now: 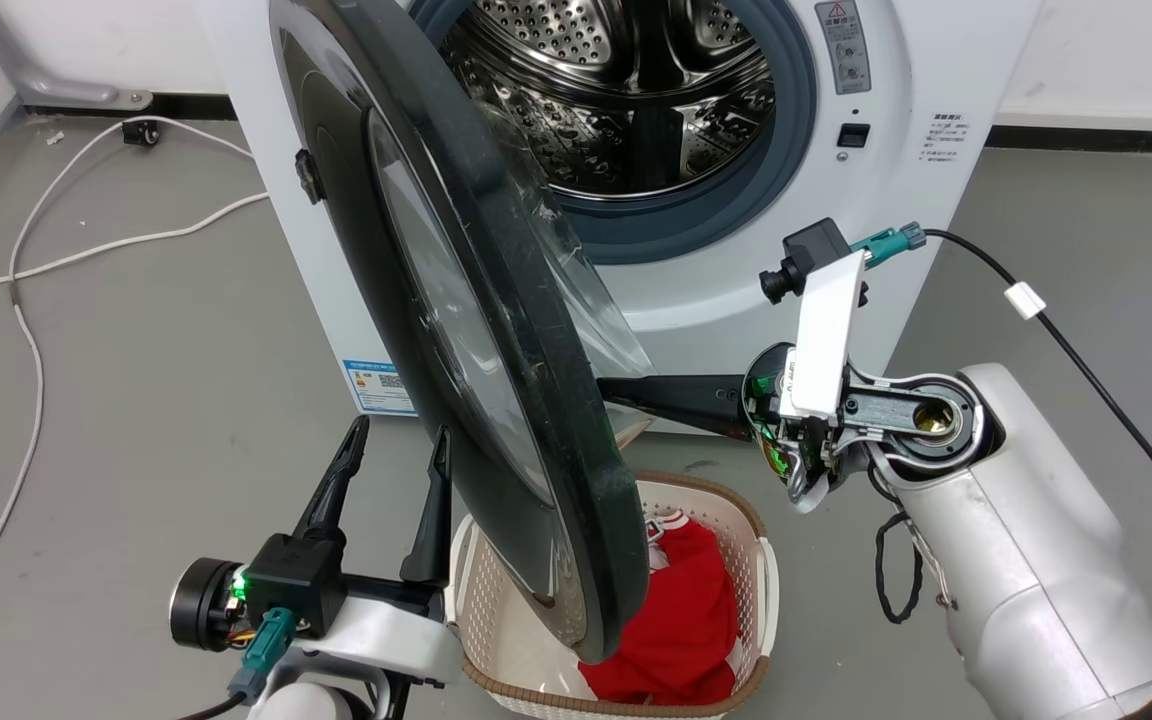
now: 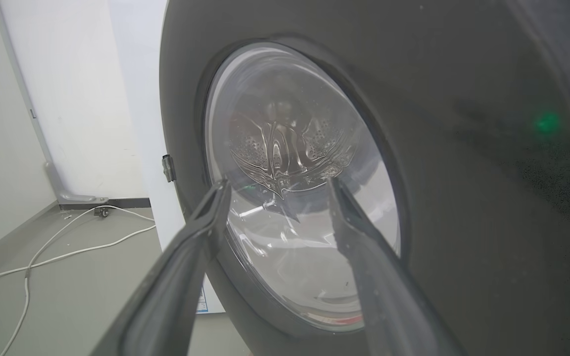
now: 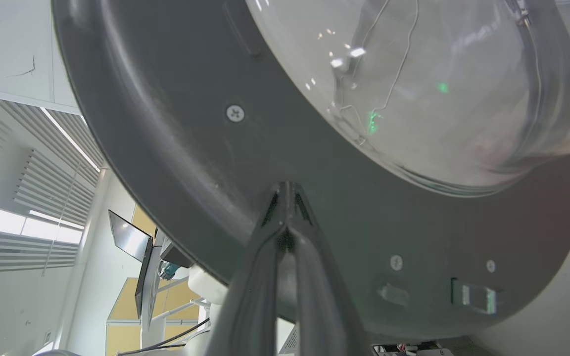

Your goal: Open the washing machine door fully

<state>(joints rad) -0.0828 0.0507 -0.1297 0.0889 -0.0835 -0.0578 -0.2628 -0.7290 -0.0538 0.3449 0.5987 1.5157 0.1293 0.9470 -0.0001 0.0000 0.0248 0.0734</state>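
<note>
Washing machine door [image 1: 476,330]: partly open, swung out from the washing machine [image 1: 896,200] and seen nearly edge-on in the head view, with its lower rim over the basket.
Drum [image 1: 626,90]: uncovered, ringed by the blue-grey gasket [image 1: 786,150].
Left gripper [image 1: 402,427]: fingers spread wide and holding nothing. It is just beside the door's outer face, and in its wrist view the fingers frame the glass window – whether they touch it I cannot tell.
Right gripper [image 3: 285,190]: the two fingers are pressed together with nothing between them, tips against the door's dark inner rim, beside the glass bowl [image 3: 413,89].
Basket [image 1: 761,580]: on the floor before the machine – a red garment [image 1: 686,610] lies in it.
White cable [image 1: 31,330]: loose on the grey floor, on the left.
</note>
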